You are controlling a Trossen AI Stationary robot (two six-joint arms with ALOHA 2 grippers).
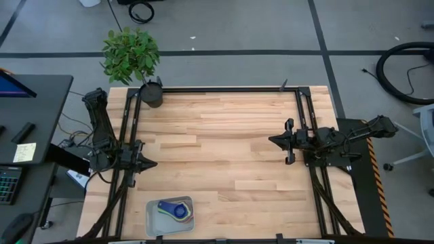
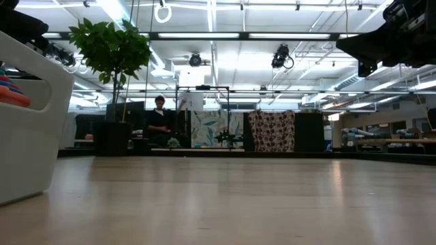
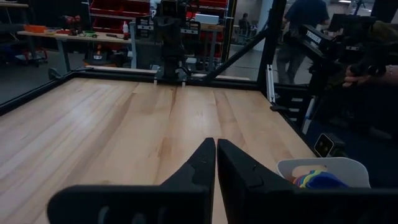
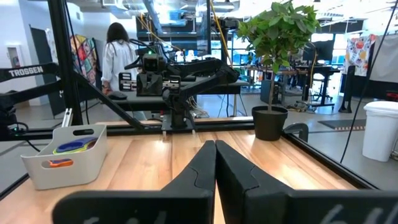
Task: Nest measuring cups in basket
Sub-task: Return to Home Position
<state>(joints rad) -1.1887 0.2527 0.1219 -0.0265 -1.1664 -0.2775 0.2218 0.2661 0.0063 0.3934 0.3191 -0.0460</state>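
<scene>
Finds the measuring cups (image 1: 174, 210) nested in one stack inside the basket (image 1: 153, 224), dark blue uppermost, with yellow, green and orange showing beneath. Places the basket upright on the worktop (image 1: 224, 149), at the edge opposite the plant pot (image 1: 151, 95), on the left arm's side. Records the left tool (image 1: 153, 163) at the worktop's left edge, apart from the basket, fingers pressed together on nothing, pointing across toward the right arm. Records the right tool (image 1: 272, 140) over the right side, well apart from the basket, fingers likewise together and empty, pointing back toward the left arm. Confirms both pairs of fingers meeting tip to tip in the wrist views. Notes the dark plant pot standing at a corner on the left arm's side. Notes a person (image 4: 116, 56) in a white coat beyond the worktop.
</scene>
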